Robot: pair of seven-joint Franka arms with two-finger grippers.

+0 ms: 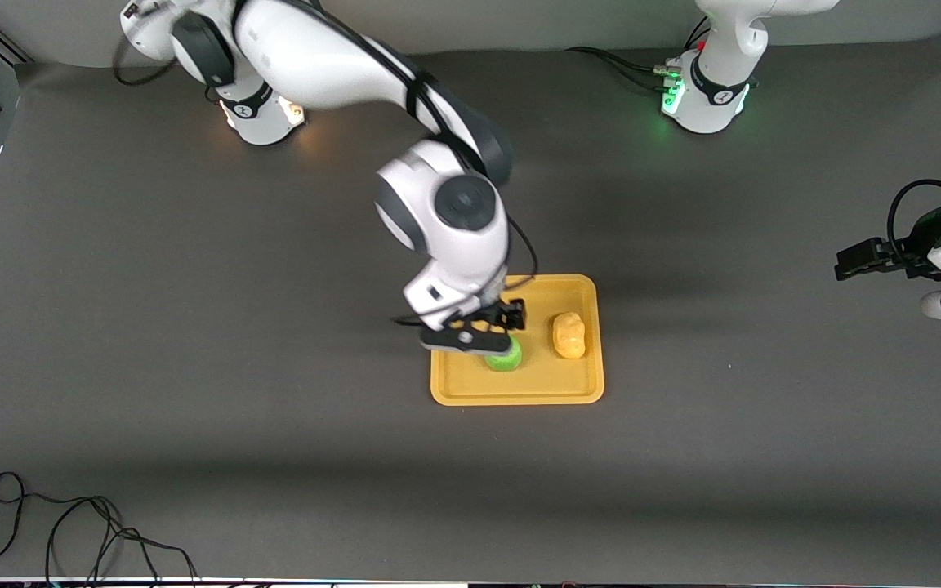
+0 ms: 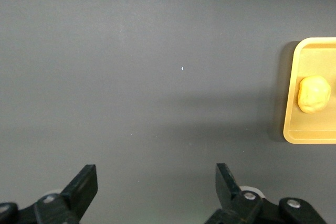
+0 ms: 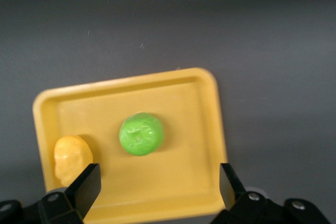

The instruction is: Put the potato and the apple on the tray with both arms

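The right gripper (image 1: 493,325) hides part of the apple (image 1: 506,358); the left wrist view cuts off the tray (image 2: 292,103).

Robotics lab: two fixed arms (image 1: 446,204), dark matted table (image 1: 193,367).

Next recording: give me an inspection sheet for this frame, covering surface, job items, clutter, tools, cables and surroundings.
Surface: dark grey table, bare apart from the tray.
Job items: tray mid-table; potato and apple both lie in it, apart, the potato toward the left arm's end.
Clutter: nothing seen.
Tools: right tool open over the tray, above the apple and not gripping it; left tool open, waiting over bare table at the left arm's end.
Cables: loose black cable on the table's near edge toward the right arm's end; leads at the left base.
Surroundings: light wall behind the table, floor past the right arm's end.
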